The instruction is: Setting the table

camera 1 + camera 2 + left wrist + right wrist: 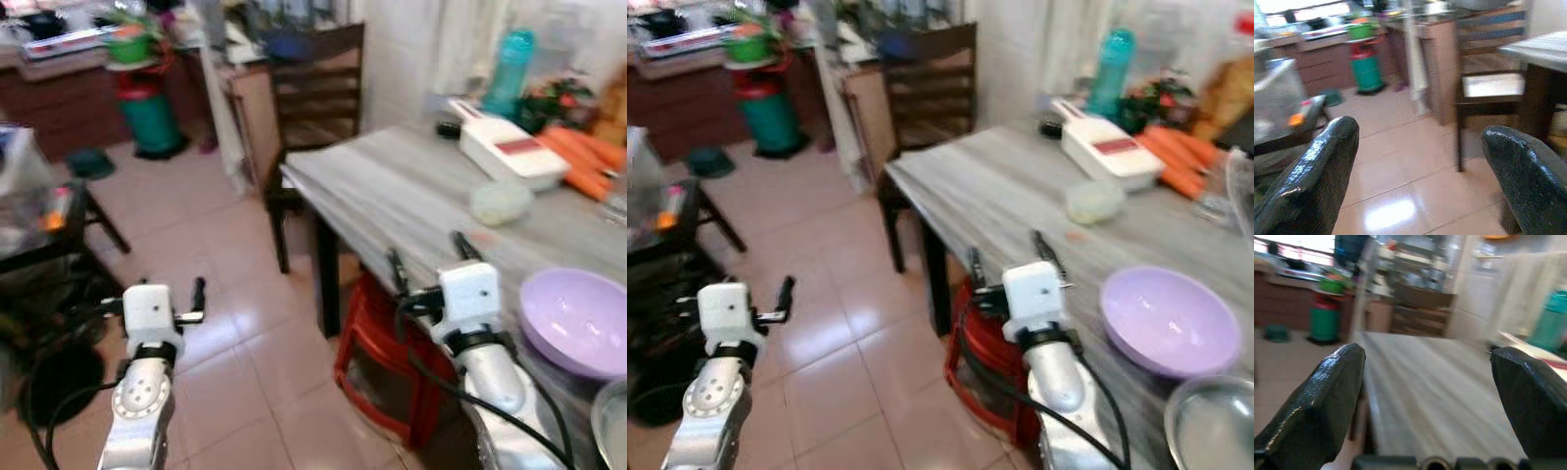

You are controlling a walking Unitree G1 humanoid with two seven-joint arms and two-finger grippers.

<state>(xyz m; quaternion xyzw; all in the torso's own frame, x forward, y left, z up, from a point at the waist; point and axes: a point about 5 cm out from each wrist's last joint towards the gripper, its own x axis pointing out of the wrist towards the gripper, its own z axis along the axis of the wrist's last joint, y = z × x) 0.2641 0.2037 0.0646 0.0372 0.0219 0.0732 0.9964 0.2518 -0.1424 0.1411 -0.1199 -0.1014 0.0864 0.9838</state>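
Standing at the near corner of the grey wood-grain worktop (392, 186), both arms raised forward. Right claw (425, 257) held wide apart and empty, poised over the worktop's near edge; fingers (1327, 401) seen spread in the wrist view with bare worktop between them. Left claw (157, 291) also spread wide and empty, out over the tiled floor (206, 225), well apart from the worktop. Lilac bowl (578, 318) sat on the worktop near its near edge, just beside the right arm. Rim of a metal bowl (1210, 421) noted just nearer than the lilac one. Small pale green vegetable (500, 202) lay mid-worktop. White slicer box (509, 149), carrots (583, 162) and teal bottle (509, 69) grouped along the far edge. Dark wooden chair (313, 108) stood at the worktop's far left corner; red stool (377, 357) under the near edge. Views somewhat blurred.
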